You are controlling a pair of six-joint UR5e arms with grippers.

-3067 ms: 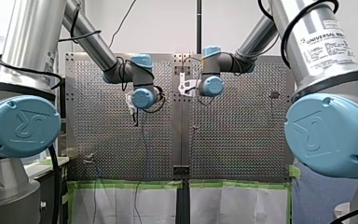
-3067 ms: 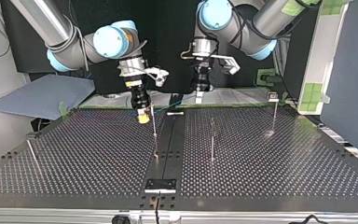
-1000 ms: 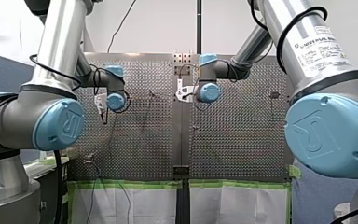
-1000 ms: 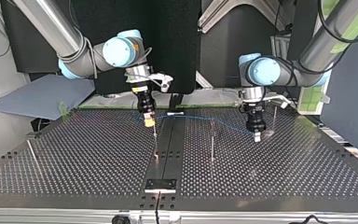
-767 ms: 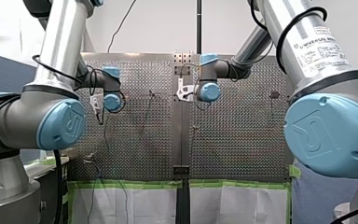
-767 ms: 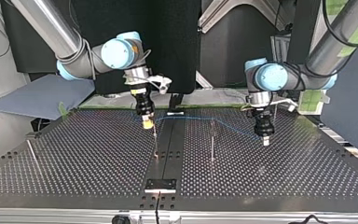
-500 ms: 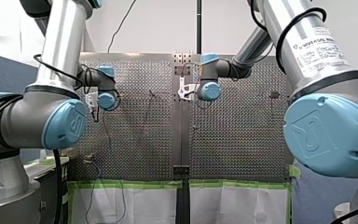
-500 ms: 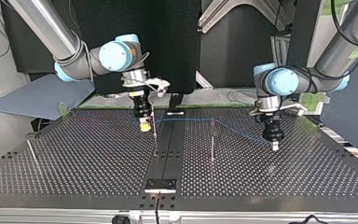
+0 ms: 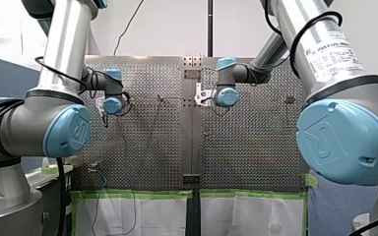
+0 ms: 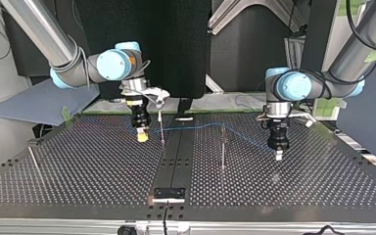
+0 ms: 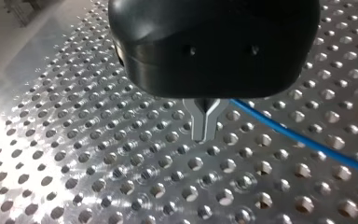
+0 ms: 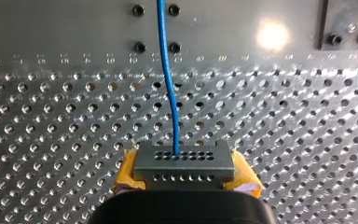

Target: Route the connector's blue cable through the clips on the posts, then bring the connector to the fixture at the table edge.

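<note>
1. Our right gripper [image 10: 142, 136] is clamped on the connector [image 12: 184, 161], with its yellow pads [image 12: 127, 173] pressed to both ends. The blue cable [image 12: 167, 88] leaves the connector's face and runs straight ahead over the table [image 10: 298, 196].
2. Our left gripper [image 11: 204, 131] has its metal fingers together, and the cable seems caught where they fork (the black body hides the actual contact).
3. In the top view the cable spans between the two grippers. It passes the thin post [image 10: 162, 128] just beside the connector and the head of the middle post [image 10: 222, 147]. We judge the routing step under way, though seating in either clip is too small to tell.
4. To do it well, we would hold the line taut but not strained, lower it squarely onto each clip, and avoid twisting the connector.
5. The posts stand close to both grippers, so sideways sweeps risk knocking them. The fixture [image 10: 169, 194] sits at the near edge, well apart from the connector. A lone leaning post [image 10: 33, 159] stands at the view's left.
</note>
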